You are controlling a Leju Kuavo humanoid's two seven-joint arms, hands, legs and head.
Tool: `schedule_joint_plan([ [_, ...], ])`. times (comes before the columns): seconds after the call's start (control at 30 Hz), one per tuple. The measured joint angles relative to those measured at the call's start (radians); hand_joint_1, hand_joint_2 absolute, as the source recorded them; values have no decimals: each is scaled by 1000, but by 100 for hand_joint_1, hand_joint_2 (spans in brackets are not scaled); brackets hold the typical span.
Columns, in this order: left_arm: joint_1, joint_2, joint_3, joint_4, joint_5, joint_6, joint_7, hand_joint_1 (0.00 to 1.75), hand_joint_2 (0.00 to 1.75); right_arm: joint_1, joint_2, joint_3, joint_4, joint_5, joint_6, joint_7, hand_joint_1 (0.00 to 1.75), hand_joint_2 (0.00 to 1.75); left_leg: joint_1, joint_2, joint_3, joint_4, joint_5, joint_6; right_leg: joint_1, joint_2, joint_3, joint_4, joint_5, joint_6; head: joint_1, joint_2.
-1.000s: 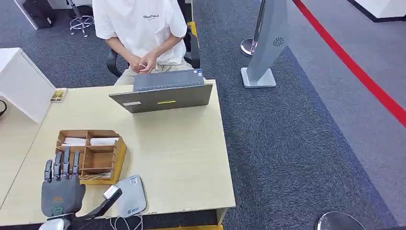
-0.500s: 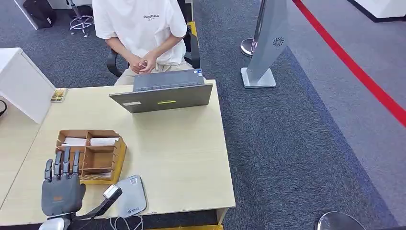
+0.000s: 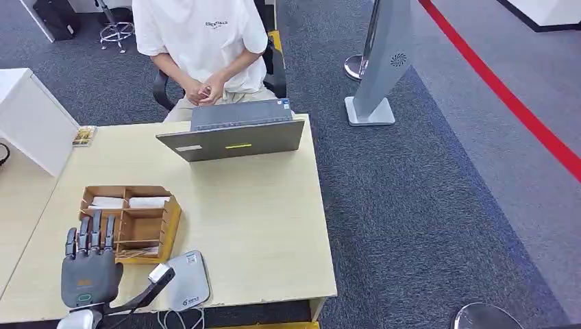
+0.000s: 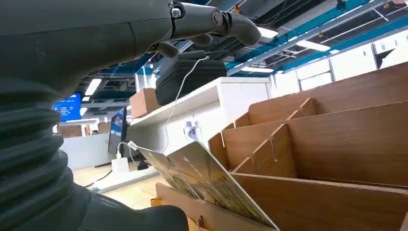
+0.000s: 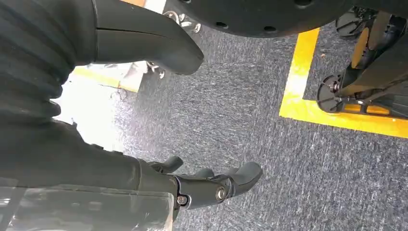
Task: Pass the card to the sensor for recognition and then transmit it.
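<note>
Several cards (image 4: pixel 207 180) lean in the front slot of a wooden organizer (image 4: pixel 337 144); in the head view they (image 3: pixel 133 252) sit at the near side of the organizer (image 3: pixel 169 223). My left hand (image 3: pixel 89 267) hovers just in front of that slot with fingers straight and spread, thumb close to the palm, holding nothing. Its wrist camera lies beside the grey-white card sensor (image 3: pixel 190 281) at the table's near edge. My right hand (image 5: pixel 211 185) hangs over the carpet, fingers loosely bent and apart from the thumb, with nothing in it.
A person (image 3: pixel 202 41) sits behind an open laptop (image 3: pixel 233 140) at the far side of the table. A white box (image 3: pixel 31 123) stands at the left. A grey kiosk stand (image 3: pixel 384 62) rises on the carpet to the right.
My left hand has edged slightly to the right. Nothing else has moved.
</note>
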State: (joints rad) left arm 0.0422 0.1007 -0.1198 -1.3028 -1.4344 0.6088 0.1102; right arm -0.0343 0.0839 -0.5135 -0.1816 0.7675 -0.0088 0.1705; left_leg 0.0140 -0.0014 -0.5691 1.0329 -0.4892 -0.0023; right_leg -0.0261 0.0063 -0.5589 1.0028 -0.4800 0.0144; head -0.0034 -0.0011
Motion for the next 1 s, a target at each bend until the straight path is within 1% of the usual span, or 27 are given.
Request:
schedule_joint_plan([
  [1.0,-47,-4,0,48,-15,-6,-12,0,175,-1,0,-2,0,18,5,-2,0,175,0,0,0,0,0,0,0,0,0,0,0,0,0,0],
])
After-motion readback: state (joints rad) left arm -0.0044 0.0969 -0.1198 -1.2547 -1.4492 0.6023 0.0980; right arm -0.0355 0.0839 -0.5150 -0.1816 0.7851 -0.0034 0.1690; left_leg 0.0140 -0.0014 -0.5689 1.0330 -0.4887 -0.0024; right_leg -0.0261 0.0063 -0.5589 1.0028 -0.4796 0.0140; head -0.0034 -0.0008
